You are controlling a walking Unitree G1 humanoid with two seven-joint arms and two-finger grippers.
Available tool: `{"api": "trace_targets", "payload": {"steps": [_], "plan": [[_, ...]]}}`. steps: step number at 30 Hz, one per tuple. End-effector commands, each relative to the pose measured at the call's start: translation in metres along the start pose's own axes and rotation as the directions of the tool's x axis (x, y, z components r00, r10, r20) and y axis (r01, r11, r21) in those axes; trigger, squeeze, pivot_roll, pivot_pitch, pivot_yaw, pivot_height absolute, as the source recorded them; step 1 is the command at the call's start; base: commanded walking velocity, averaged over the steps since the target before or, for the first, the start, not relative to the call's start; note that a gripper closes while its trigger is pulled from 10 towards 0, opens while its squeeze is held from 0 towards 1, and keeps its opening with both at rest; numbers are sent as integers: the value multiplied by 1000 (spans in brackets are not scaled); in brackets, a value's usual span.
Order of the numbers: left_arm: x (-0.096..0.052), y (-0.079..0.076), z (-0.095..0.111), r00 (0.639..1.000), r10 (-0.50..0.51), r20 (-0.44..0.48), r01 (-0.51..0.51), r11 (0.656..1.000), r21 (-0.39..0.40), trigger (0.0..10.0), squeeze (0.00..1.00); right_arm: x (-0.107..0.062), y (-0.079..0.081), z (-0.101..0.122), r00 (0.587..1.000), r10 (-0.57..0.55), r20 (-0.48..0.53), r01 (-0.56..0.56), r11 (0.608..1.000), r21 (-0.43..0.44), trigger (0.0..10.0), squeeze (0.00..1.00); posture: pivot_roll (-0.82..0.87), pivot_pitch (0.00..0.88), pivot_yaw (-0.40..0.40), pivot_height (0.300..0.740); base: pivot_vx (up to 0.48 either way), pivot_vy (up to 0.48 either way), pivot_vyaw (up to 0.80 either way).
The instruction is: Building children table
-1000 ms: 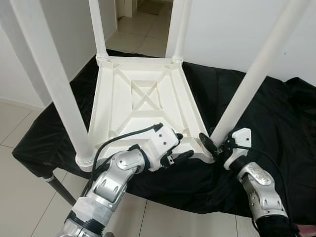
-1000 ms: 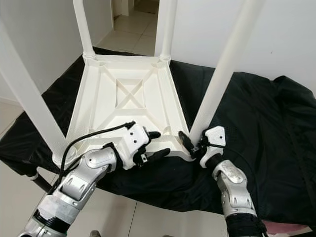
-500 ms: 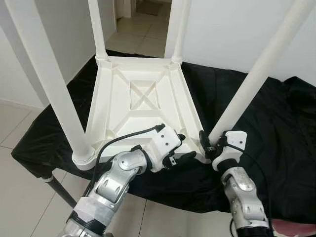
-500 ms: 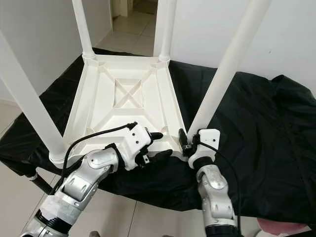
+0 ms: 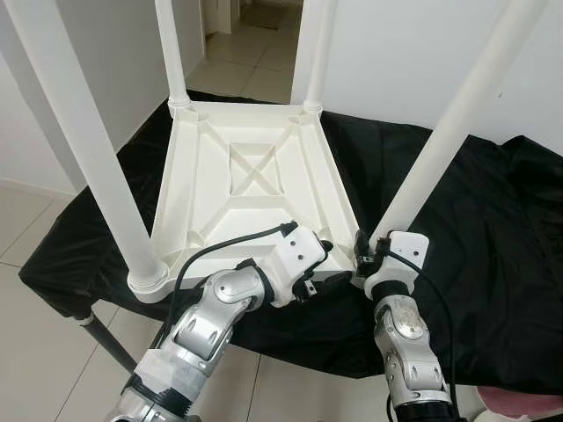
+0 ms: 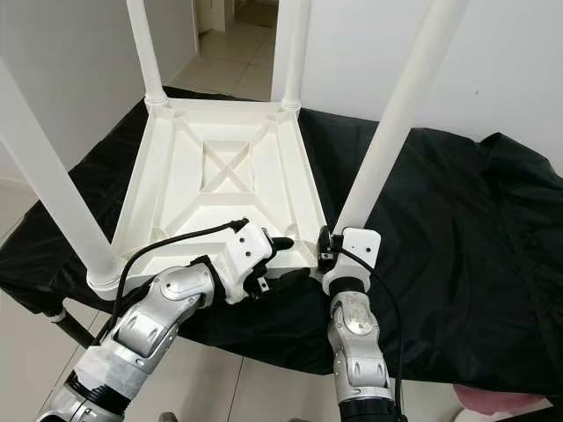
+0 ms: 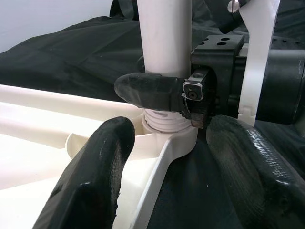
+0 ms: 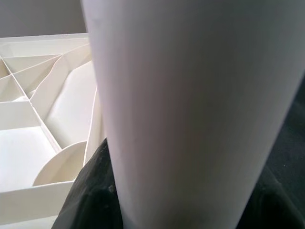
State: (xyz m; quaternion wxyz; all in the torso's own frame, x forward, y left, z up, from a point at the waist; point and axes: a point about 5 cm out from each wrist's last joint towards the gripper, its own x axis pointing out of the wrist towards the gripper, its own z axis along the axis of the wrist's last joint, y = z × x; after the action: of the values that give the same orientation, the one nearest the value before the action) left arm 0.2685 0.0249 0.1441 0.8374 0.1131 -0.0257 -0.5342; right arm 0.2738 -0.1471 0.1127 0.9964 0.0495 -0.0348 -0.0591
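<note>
Lying upside down on the black cloth (image 5: 457, 202), the table (image 5: 255, 189) reaches the cloth's near edge with its four legs up. At the table's near edge, the left gripper (image 5: 318, 268) spreads wide, one finger over the rim. At the near right corner, the right gripper (image 5: 362, 257) clamps the leg (image 5: 444, 149) at its base.

Head stereo pair high up, angled forward and down over the upturned white table (image 5: 255, 189) on black cloth (image 5: 457, 220); near-identical coverage, slight sideways offset. Left wrist view low, very near, facing along left hand (image 7: 164, 186) toward near right leg (image 7: 164, 52). Right wrist view pressed close against same leg (image 8: 200, 109); table underside at frame left.
</note>
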Motion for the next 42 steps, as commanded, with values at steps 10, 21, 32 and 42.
{"api": "trace_targets", "payload": {"steps": [10,21,32,42], "plan": [[1,0,1,999,-43,-4,43,999,19,10000,0,-1,-1,-2,1000,12,4,-12,1000,12,10000,1000,-102,0,-31,740,0,0,0],[-1,-2,-1,999,-41,-7,41,999,16,10000,0,-5,-15,1,989,150,16,-149,989,-4,10000,0,-93,0,-39,740,0,0,0],[-5,-1,-2,999,-40,-12,41,999,25,10000,0,3,-39,10,908,419,25,-413,903,-119,10000,0,-80,0,-46,740,0,0,0],[-6,1,0,1000,-26,-9,26,999,29,10000,0,23,-41,12,815,579,-29,-577,806,-133,6039,0,-70,0,-52,740,0,0,0]]}}
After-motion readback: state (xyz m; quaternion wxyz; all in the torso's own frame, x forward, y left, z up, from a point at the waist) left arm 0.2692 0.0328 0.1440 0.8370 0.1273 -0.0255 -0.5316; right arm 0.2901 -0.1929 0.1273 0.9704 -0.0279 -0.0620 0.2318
